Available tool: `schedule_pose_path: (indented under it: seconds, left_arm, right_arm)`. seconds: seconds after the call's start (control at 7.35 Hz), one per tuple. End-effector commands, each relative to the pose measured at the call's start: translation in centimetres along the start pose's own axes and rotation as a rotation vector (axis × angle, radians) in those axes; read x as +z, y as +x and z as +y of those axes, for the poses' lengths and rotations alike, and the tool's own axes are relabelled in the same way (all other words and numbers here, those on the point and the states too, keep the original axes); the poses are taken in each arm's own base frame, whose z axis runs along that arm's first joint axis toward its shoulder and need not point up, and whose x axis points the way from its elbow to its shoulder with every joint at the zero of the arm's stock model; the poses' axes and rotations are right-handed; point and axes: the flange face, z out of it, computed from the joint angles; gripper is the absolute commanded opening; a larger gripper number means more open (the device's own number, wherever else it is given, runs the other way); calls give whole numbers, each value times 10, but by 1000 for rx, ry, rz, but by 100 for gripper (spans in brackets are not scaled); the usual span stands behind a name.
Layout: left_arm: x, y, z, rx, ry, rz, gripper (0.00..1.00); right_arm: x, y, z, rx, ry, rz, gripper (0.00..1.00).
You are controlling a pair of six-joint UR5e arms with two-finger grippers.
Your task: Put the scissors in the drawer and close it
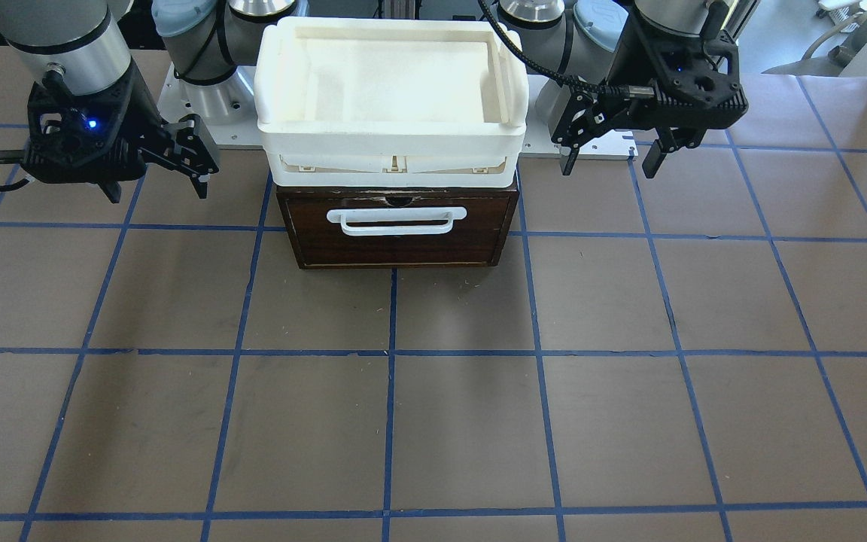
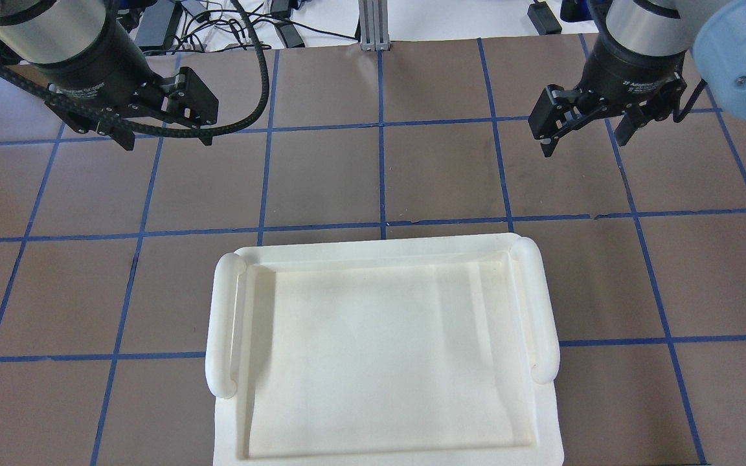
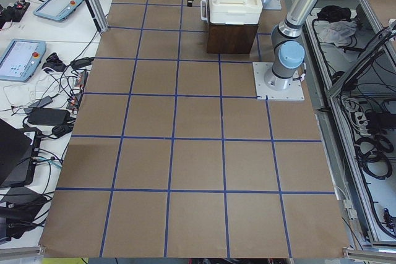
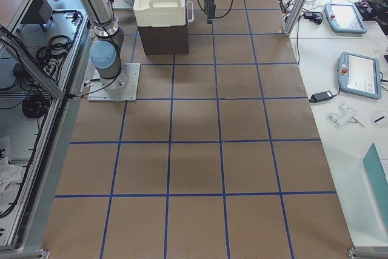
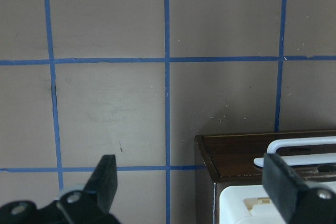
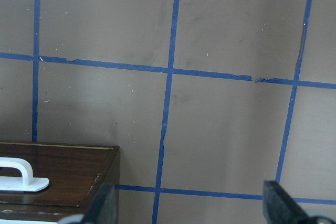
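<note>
The dark brown drawer (image 1: 403, 247) with its white bar handle (image 1: 396, 220) stands shut at the robot's side of the table. The scissors show in no view. My left gripper (image 1: 610, 158) is open and empty, above the table beside the drawer. It also shows in the overhead view (image 2: 166, 136). My right gripper (image 1: 159, 188) is open and empty on the drawer's other side, and shows in the overhead view (image 2: 585, 141). The left wrist view shows a drawer corner (image 5: 236, 150) between the open fingers. The right wrist view shows the other corner (image 6: 58, 174).
A cream-white plastic tray (image 1: 392, 139) sits on top of the drawer unit and hides it in the overhead view (image 2: 224, 323). The brown table has a blue tape grid (image 1: 392, 350). Tablets and cables lie on side benches (image 3: 21, 54).
</note>
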Motion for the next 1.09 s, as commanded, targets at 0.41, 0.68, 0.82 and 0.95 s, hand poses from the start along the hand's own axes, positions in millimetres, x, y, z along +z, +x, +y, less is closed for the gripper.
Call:
schedule_pose_path:
  seconds: [0.41, 0.68, 0.82, 0.95]
  left_arm:
    - [1, 4, -5, 0, -3, -10, 100]
    - [1, 4, -4, 2, -3, -11, 100]
    - [1, 4, -3, 2, -3, -11, 100]
    - [-2, 4, -1, 2, -1, -11, 100]
  right_arm:
    - [1, 0, -2, -1, 8, -1, 100]
    - [1, 0, -3, 0, 9, -1, 100]
    - [1, 0, -2, -1, 8, 0, 100]
    - [1, 0, -3, 0, 9, -1, 100]
